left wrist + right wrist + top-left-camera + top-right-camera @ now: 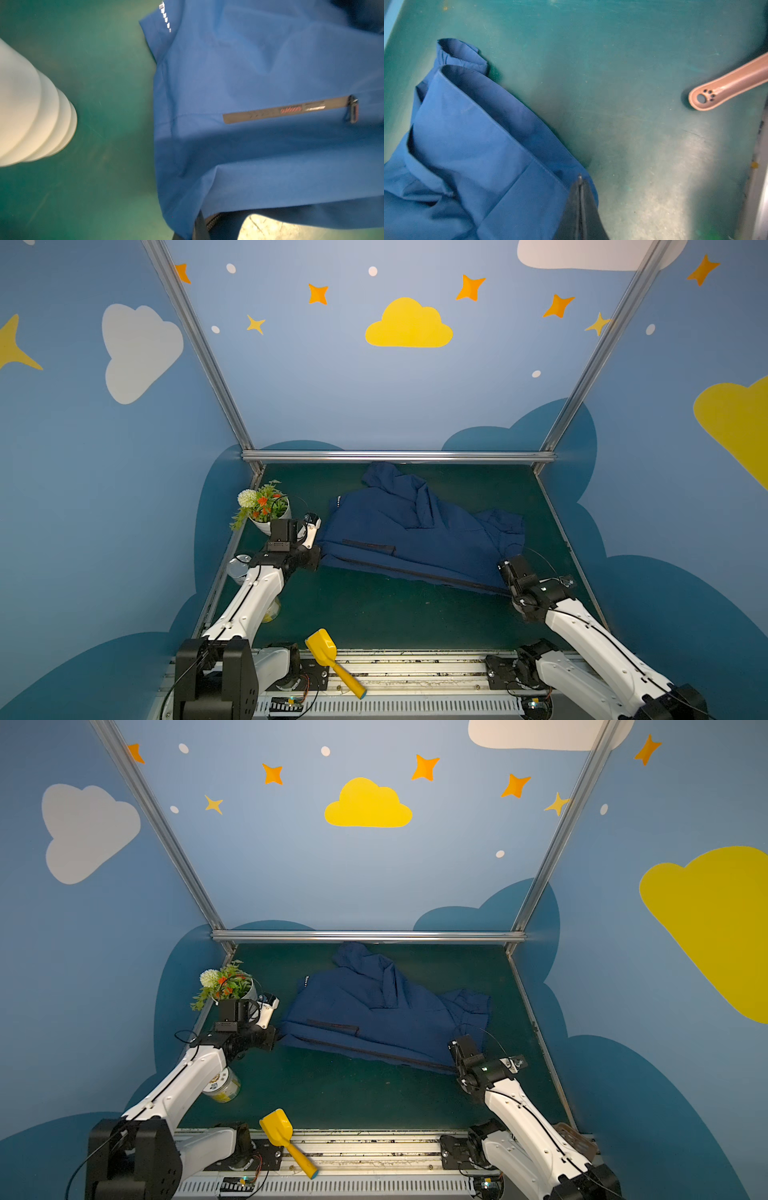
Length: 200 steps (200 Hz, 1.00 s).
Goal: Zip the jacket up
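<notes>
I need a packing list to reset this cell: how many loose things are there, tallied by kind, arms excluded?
Jacket: 1
Potted plant: 1
Jar: 1
Handled utensils (yellow scoop, brown utensil): 2
Total: 5

Both top views looked down from behind the arms over the whole tabletop [374,614] — wrist cameras sat close above opposite ends of the jacket [270,155].

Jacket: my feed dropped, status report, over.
Left gripper, right gripper shut on navy blue thin-fabric jacket. Dark front zipper stretched between them. White flower pot close by left.
</notes>
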Each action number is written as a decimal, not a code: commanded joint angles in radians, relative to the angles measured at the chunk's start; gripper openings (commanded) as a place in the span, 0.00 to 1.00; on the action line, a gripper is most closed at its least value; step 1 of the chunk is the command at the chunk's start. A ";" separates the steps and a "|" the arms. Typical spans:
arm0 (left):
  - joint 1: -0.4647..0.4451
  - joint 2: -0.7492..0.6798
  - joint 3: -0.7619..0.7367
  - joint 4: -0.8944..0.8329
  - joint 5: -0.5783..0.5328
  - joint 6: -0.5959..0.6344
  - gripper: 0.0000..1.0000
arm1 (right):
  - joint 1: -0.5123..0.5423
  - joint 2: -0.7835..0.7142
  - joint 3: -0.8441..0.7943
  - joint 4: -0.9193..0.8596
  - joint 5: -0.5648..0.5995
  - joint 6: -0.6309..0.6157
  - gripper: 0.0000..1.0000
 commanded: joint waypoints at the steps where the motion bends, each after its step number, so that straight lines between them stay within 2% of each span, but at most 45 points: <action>1: 0.036 0.014 0.014 0.043 -0.200 0.043 0.03 | 0.006 -0.060 -0.028 -0.081 0.207 -0.138 0.00; 17: 0.040 0.035 0.025 0.043 -0.211 0.063 0.03 | 0.025 -0.114 -0.034 -0.026 0.263 -0.303 0.00; 23: 0.041 0.043 0.030 0.043 -0.209 0.067 0.03 | 0.023 -0.131 -0.036 -0.006 0.258 -0.332 0.00; 33: 0.044 0.055 0.041 0.043 -0.206 0.071 0.03 | 0.027 -0.152 -0.054 0.104 0.220 -0.491 0.00; 38: 0.046 0.062 0.047 0.042 -0.206 0.071 0.03 | 0.034 -0.156 -0.058 0.126 0.209 -0.525 0.00; 42: 0.046 0.066 0.049 0.041 -0.205 0.072 0.03 | 0.042 -0.155 -0.054 0.108 0.218 -0.517 0.00; 68: 0.052 0.076 0.055 0.046 -0.203 0.065 0.03 | 0.046 -0.115 -0.021 -0.124 0.280 -0.213 0.00; 81: 0.052 0.066 0.052 0.046 -0.165 0.062 0.03 | 0.046 -0.109 -0.019 -0.152 0.287 -0.171 0.00; 94: 0.052 0.048 0.048 0.044 -0.132 0.040 0.05 | 0.048 -0.124 -0.016 -0.156 0.285 -0.177 0.18; 100: 0.053 0.036 0.042 0.043 -0.114 0.036 0.15 | 0.048 -0.135 -0.013 -0.170 0.287 -0.160 0.26; 104: 0.052 0.027 0.037 0.044 -0.105 0.029 0.28 | 0.047 -0.145 -0.011 -0.174 0.288 -0.159 0.32; 109: 0.052 0.015 0.027 0.053 -0.100 0.014 0.52 | 0.048 -0.159 -0.007 -0.171 0.291 -0.173 0.41; 113: 0.052 0.004 0.019 0.061 -0.097 0.001 0.67 | 0.046 -0.169 -0.002 -0.170 0.295 -0.181 0.60; 116: 0.052 -0.004 0.012 0.068 -0.092 -0.006 0.73 | 0.048 -0.179 0.000 -0.173 0.297 -0.186 0.75; 118: 0.052 -0.008 0.007 0.074 -0.090 -0.008 0.77 | 0.047 -0.186 0.006 -0.174 0.300 -0.189 0.81; 120: 0.053 -0.015 0.003 0.080 -0.088 -0.011 0.81 | 0.048 -0.194 0.011 -0.178 0.303 -0.193 0.83; 124: 0.052 -0.026 -0.006 0.094 -0.087 -0.013 0.97 | 0.049 -0.206 0.018 -0.180 0.312 -0.203 0.85; 129: 0.052 -0.038 -0.017 0.114 -0.094 -0.026 0.99 | 0.049 -0.220 0.026 -0.174 0.325 -0.221 0.85; 141: 0.052 -0.062 -0.028 0.156 -0.103 -0.053 0.99 | 0.047 -0.249 0.017 -0.075 0.355 -0.355 0.85; 158: 0.053 -0.065 -0.007 0.193 -0.108 -0.095 0.99 | 0.039 -0.255 -0.045 0.238 0.356 -0.729 0.85; 171: 0.053 -0.051 0.009 0.233 -0.135 -0.137 1.00 | 0.034 -0.227 -0.074 0.407 0.344 -0.899 0.85; 182: 0.051 -0.034 0.007 0.280 -0.157 -0.162 0.99 | 0.034 -0.192 -0.115 0.605 0.306 -1.087 0.85; 200: 0.052 -0.010 -0.016 0.367 -0.169 -0.194 0.99 | 0.028 -0.120 -0.184 0.910 0.187 -1.317 0.85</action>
